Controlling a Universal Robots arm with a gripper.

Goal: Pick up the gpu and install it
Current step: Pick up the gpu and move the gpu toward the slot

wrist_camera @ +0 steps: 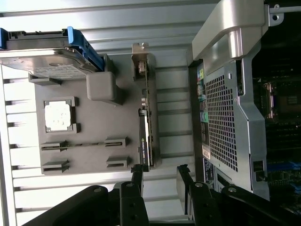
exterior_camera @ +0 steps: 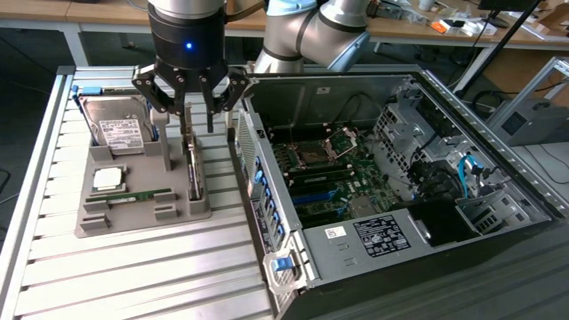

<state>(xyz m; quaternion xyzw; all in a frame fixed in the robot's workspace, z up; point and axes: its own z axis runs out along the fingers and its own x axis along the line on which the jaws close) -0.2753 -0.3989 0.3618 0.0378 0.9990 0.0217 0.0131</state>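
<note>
Approach stage — gpu (exterior_camera: 193,167) not yet lifted.
The gripper (exterior_camera: 197,113) hangs partly open and empty above the card, which stands in its gray holder (exterior_camera: 133,213).

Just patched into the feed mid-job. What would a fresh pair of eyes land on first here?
The big open computer case on the exterior view's right, its motherboard laid bare. Beside it, the black gripper hangs with fingers open just over the gpu, which stands on edge in a gray holder. A hard drive with blue rails stands in the same holder, toward the exterior view's left.
</note>
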